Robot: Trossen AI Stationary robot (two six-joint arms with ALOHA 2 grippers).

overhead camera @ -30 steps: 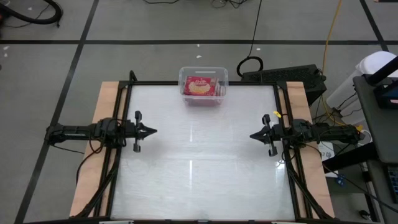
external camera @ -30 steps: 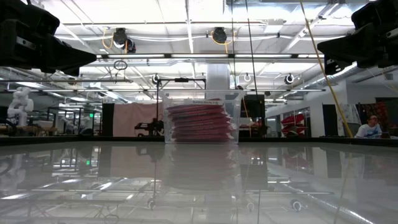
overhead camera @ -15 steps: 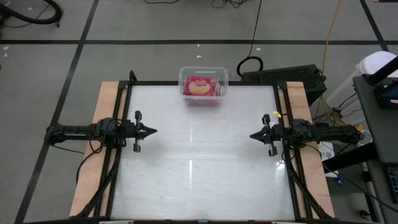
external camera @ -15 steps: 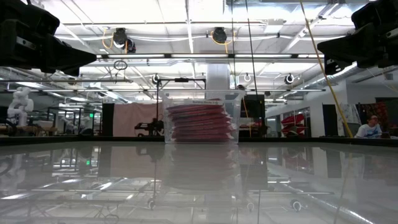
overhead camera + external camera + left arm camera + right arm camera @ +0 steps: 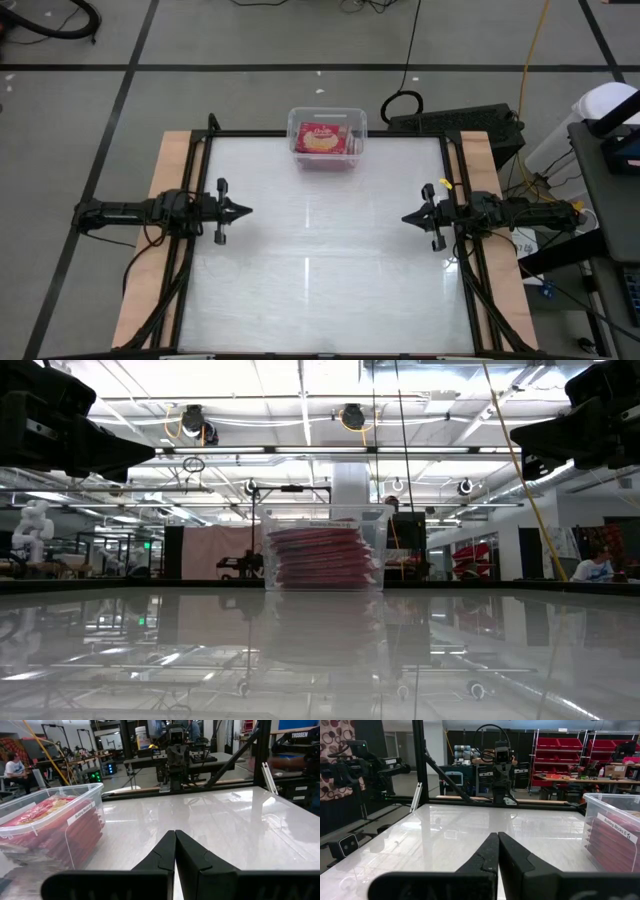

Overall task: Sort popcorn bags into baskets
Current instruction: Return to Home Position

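A clear plastic basket (image 5: 327, 141) stands at the middle of the table's far edge, holding a stack of red popcorn bags (image 5: 320, 139); the top one shows its popcorn picture. From table height the basket (image 5: 324, 548) shows the stacked bags (image 5: 322, 557) through its wall. It also appears in the left wrist view (image 5: 47, 832) and the right wrist view (image 5: 612, 832). My left gripper (image 5: 246, 210) hovers shut near the table's left edge, pointing right. My right gripper (image 5: 407, 217) hovers shut near the right edge, pointing left. Neither touches anything.
The glossy white table (image 5: 320, 270) lies between the two arms, framed by black rails and wooden side strips (image 5: 170, 160). Black equipment (image 5: 470, 125) and cables sit on the floor behind the far right corner. A person (image 5: 596, 563) sits far off in the room.
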